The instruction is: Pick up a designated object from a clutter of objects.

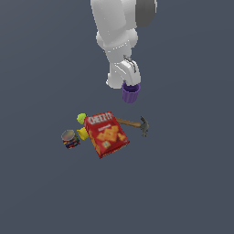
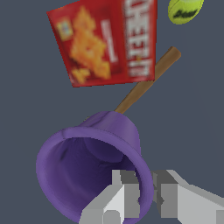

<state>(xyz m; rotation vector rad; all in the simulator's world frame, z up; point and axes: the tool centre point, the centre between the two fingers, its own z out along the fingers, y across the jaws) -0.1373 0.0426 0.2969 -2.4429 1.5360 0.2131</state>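
Observation:
The small purple cup (image 1: 130,93) hangs in the air above the clutter, held at its rim by my gripper (image 1: 129,85). In the wrist view the cup (image 2: 83,166) fills the foreground, mouth toward the camera, and its rim wall is pinched between my two grey fingers (image 2: 120,197). The gripper (image 2: 146,188) is shut on that rim. Below lies the rest of the clutter: a red Cheez-It box (image 1: 106,133), a wooden-handled hammer (image 1: 135,124), a yellow-green ball (image 1: 81,118), a yellow piece (image 1: 82,133) and a small multicoloured can (image 1: 69,138).
The box (image 2: 107,41), hammer handle (image 2: 146,83) and ball (image 2: 185,10) show in the wrist view beyond the cup. All items but the held cup rest on a plain dark grey floor (image 1: 183,183). The white arm (image 1: 116,32) comes down from the top of the exterior view.

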